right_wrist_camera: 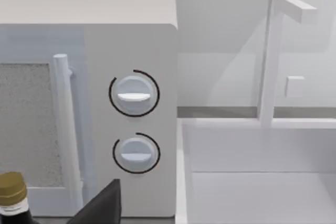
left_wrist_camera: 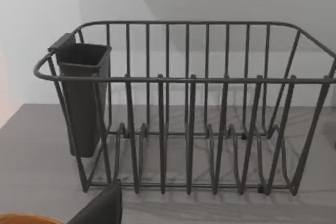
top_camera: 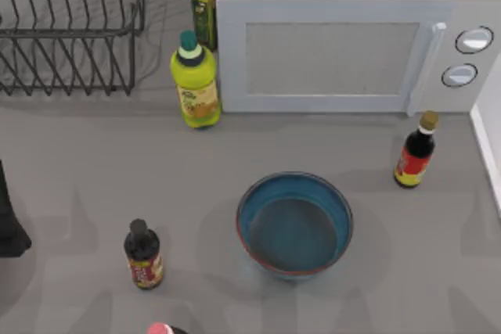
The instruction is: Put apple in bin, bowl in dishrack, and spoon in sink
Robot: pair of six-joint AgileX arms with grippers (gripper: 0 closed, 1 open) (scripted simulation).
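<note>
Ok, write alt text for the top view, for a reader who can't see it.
A wide teal-blue bowl sits upright near the middle of a grey table. Behind it stands a white microwave, with a dark wire dishrack at back left and bottles scattered around.

The bowl (top_camera: 294,224) stands upright on the grey table, slightly right of centre toward the near edge, a wide round vessel with a teal-blue inside and a thin reddish-brown rim, holding nothing and touching nothing around it. The dishrack (top_camera: 70,33) sits at the far left corner of the table, well apart from the bowl, a dark grey wire frame with rows of thin upright tines and nothing between them (the left wrist view adds a dark rectangular cup (left_wrist_camera: 83,98) hung on one end of the dishrack (left_wrist_camera: 199,129)).
</note>
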